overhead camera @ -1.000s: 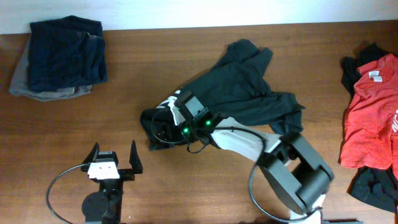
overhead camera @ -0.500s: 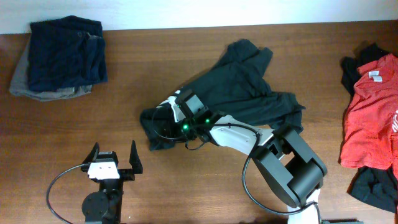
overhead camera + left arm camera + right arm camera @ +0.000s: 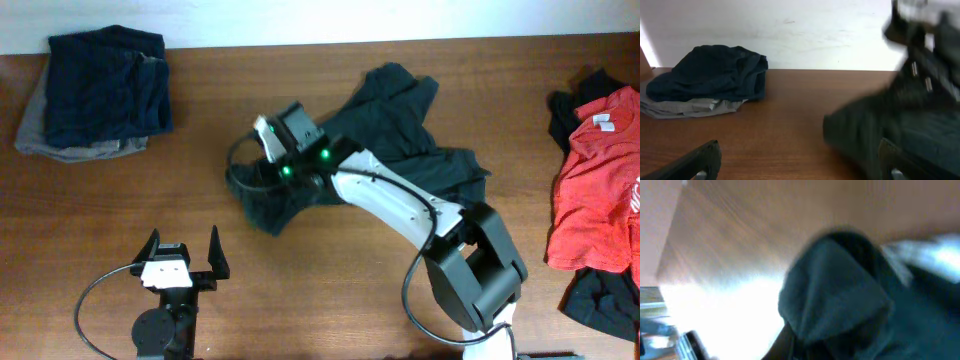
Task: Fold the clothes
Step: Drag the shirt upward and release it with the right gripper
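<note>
1. The dark green garment (image 3: 400,150) is shown crumpled at the middle of the table (image 3: 120,210). Its bulk is spread toward the right and the far side, while its left end is gathered into a bunch.
2. The right gripper (image 3: 252,168) is closed on that bunched left end of the dark green garment. In the right wrist view, a blurred fold of the dark fabric fills the frame close to the camera, with the wooden surface behind it. The fingers themselves cannot be made out there.
3. The right arm (image 3: 400,205), white and black, is extended from the near right across the garment toward the far left, so part of the fabric is covered by it.
4. In the left wrist view, the left edge of the same garment is seen blurred at the right of the frame, with the right gripper's dark body above it.
5. The left gripper (image 3: 181,252) is placed near the near edge of the table, to the left of the dark green garment and well apart from it. Its jaws are spread wide, and nothing is held between them.
6. A navy garment (image 3: 105,85) is laid folded on a grey garment (image 3: 60,145) at the far left corner of the table.
7. A red garment (image 3: 600,190) is heaped at the right edge. A black garment (image 3: 605,300) is seen at its near and far sides.
</note>
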Robot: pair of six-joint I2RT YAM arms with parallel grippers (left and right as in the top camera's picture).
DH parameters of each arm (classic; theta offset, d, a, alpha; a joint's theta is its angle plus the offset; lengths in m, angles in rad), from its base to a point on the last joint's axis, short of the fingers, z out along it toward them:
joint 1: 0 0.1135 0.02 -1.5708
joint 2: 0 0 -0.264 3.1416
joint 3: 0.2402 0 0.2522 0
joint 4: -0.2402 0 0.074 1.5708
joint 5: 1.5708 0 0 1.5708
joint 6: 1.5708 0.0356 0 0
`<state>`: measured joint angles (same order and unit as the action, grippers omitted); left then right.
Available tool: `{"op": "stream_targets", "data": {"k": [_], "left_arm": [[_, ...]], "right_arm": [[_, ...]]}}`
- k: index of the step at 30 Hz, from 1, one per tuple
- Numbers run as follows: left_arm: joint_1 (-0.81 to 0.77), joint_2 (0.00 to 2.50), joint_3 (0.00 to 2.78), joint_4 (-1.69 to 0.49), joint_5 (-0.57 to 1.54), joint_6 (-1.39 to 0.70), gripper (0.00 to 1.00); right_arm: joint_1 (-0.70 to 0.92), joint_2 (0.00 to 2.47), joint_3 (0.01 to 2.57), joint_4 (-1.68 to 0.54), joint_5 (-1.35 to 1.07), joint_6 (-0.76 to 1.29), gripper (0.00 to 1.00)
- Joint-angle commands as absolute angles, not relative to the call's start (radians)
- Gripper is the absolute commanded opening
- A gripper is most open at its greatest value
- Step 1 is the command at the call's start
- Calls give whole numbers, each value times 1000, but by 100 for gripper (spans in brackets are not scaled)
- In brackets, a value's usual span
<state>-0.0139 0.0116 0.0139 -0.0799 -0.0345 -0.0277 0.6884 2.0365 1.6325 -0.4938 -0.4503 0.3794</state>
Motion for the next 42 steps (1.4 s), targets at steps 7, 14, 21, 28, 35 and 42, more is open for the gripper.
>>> {"op": "stream_targets", "data": {"k": [7, 14, 21, 28, 35, 42], "left_arm": [[-17, 5, 9, -80, -42, -37, 99], [-17, 5, 9, -80, -42, -37, 99], [-17, 5, 9, -80, -42, -37, 99], [-17, 5, 9, -80, -42, -37, 99], [-17, 5, 9, -80, -42, -37, 99], [-17, 5, 9, -80, -42, -37, 99]], "right_arm": [[683, 2090, 1721, -214, -308, 196, 11], [694, 2197, 1722, -218, -316, 217, 81], [585, 2110, 1850, -568, -198, 218, 99], [453, 2029, 2053, -1054, -65, 218, 99], [380, 2034, 2055, -1224, -291, 91, 98], [312, 2045, 2055, -1383, 101, 338, 99]]}}
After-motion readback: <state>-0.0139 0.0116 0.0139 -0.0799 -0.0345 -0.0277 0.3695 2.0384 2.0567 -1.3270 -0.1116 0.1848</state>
